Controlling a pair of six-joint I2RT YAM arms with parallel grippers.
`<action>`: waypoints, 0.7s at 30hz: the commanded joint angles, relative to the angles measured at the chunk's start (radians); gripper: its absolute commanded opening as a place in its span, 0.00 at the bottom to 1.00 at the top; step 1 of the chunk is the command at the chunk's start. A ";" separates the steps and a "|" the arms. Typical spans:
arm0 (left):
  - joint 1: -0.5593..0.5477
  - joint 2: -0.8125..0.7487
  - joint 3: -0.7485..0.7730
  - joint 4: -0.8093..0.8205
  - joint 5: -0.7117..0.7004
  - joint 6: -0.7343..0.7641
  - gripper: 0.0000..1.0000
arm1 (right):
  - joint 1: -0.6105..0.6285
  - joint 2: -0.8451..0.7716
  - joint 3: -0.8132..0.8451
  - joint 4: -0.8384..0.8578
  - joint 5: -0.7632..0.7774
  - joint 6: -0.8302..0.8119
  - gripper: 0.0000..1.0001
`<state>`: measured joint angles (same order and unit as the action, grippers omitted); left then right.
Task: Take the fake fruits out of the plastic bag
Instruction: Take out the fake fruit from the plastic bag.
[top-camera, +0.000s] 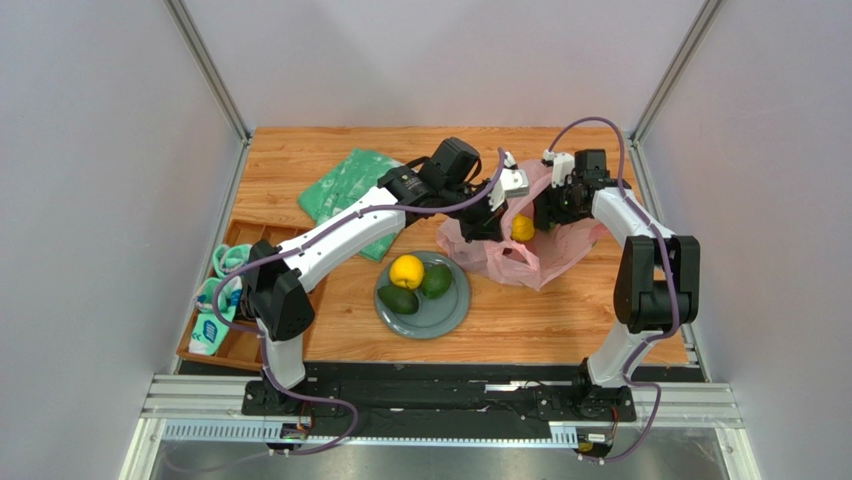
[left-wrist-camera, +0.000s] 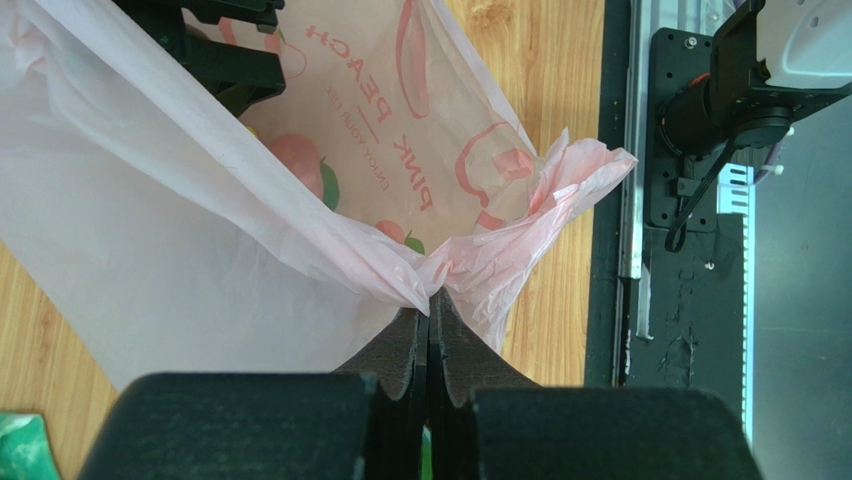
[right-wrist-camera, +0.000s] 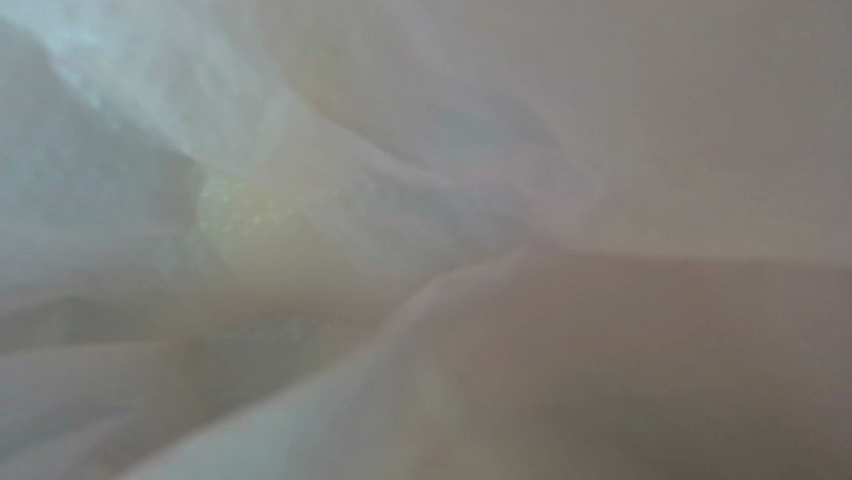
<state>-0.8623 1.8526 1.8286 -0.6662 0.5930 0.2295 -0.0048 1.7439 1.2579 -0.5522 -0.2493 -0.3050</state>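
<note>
Top external view: left to right now, tray (top-camera: 232, 345) of green-white packets at the table's (top-camera: 520, 330) left edge, green bag (top-camera: 345, 185) behind it.
Plate: plate (top-camera: 447, 312) sits centre, carrying an orange (top-camera: 406, 271) and two avocados (top-camera: 398, 299), so three fruits look to be out.
Left gripper: left gripper (left-wrist-camera: 430, 335) has its jaws pressed tight together, pinching a gathered fold of the bag (left-wrist-camera: 150, 270) rim and lifting that side up.
Bag: pink, lying just right of the plate, mouth held open towards the arms.
Yellow fruit: yellow fruit (top-camera: 522, 228) shows in the bag's mouth, between the two grippers.
Right gripper: right gripper (top-camera: 545, 212) is plunged into the bag; its own camera gives only blurred film and a pale yellow-green glow, and though its fingers stand apart, I cannot tell how wide or whether it holds anything.
Step in hand: likely reaching for the next fruit inside.
Next move: needs a sure close on the yellow fruit, then a lift clear of the thin film while the left keeps its pinch.
Grapes: not visible anywhere.
</note>
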 joint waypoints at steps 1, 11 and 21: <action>-0.001 -0.010 0.044 -0.006 0.048 -0.004 0.00 | 0.032 -0.010 0.048 0.023 -0.065 0.057 0.77; 0.006 -0.087 -0.046 -0.041 0.099 0.068 0.00 | 0.138 -0.018 0.023 0.060 -0.024 0.027 0.78; 0.020 -0.099 -0.078 -0.049 0.093 0.077 0.00 | 0.167 0.101 0.066 0.077 0.085 0.043 0.83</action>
<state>-0.8455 1.8008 1.7527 -0.7078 0.6529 0.2760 0.1551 1.8137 1.2900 -0.5247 -0.2165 -0.2764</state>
